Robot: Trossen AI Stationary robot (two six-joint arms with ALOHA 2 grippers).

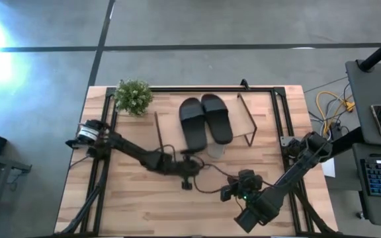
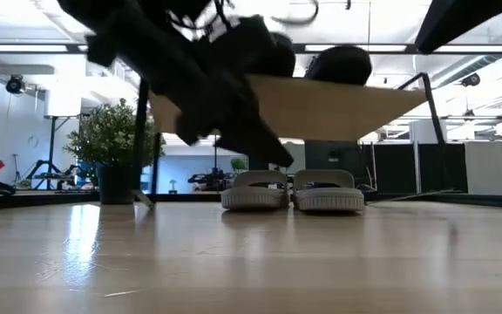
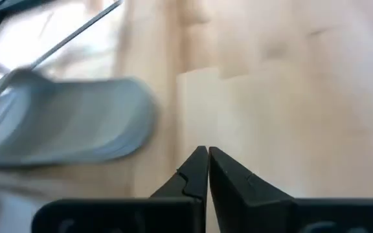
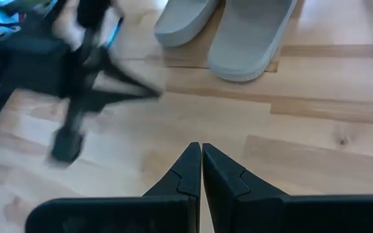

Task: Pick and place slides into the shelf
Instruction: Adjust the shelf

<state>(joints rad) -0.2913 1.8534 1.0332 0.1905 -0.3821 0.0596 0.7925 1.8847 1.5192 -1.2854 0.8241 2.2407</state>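
A black pair of slides [image 1: 205, 119] lies side by side on the shelf's light wood top board [image 1: 240, 109]. The pale grey-green pair [image 2: 293, 191] stands on the tabletop under the board, soles down; both its slides [image 4: 248, 32] show in the right wrist view, and one [image 3: 63, 123] in the left wrist view. My left gripper [image 1: 197, 162] hovers shut just in front of the shelf's near edge, with nothing between its fingers [image 3: 207, 155]. My right gripper [image 1: 233, 186] is shut and empty [image 4: 201, 152], nearer the table's front, pointing toward the shelf.
A small potted plant [image 1: 134, 97] stands at the far left, beside the shelf's thin black wire legs [image 1: 157, 129]. A black frame [image 1: 280, 112] runs along the table's sides. Bare wooden tabletop [image 1: 144, 198] lies between the shelf and the near edge.
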